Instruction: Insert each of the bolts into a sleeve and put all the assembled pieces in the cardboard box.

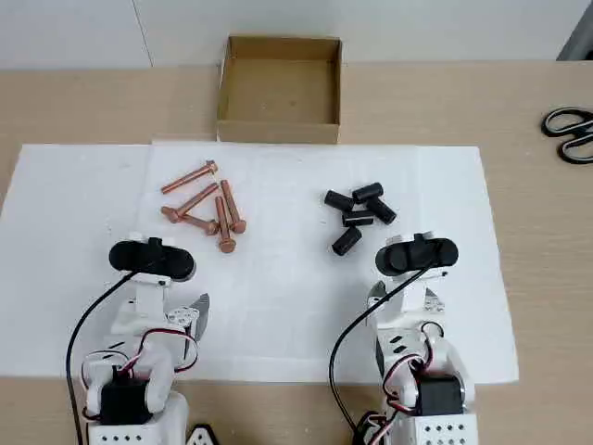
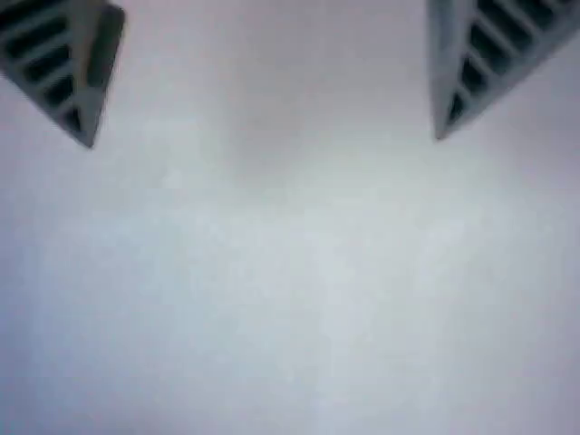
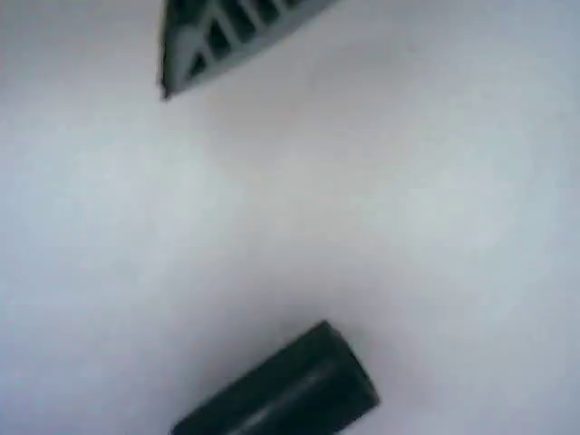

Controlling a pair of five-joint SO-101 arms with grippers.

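Several copper bolts [image 1: 206, 209] lie in a loose pile on the white paper, left of centre. To the right of centre, several black sleeves [image 1: 359, 215] are clustered. The open cardboard box [image 1: 278, 122] stands beyond the paper at the back. My left gripper [image 2: 263, 100] hovers open over bare paper, nearer the front than the bolts, with nothing between its fingertips [image 2: 77, 72]. My right gripper [image 1: 400, 298] sits in front of the sleeves. One of its fingertips [image 3: 213, 45] stands apart from a single black sleeve [image 3: 290, 390] lying on the paper.
White paper [image 1: 278, 306] covers the middle of the wooden table [image 1: 65, 102]. Black-handled scissors [image 1: 570, 134] lie at the far right edge. Both arm bases stand at the table's front edge.
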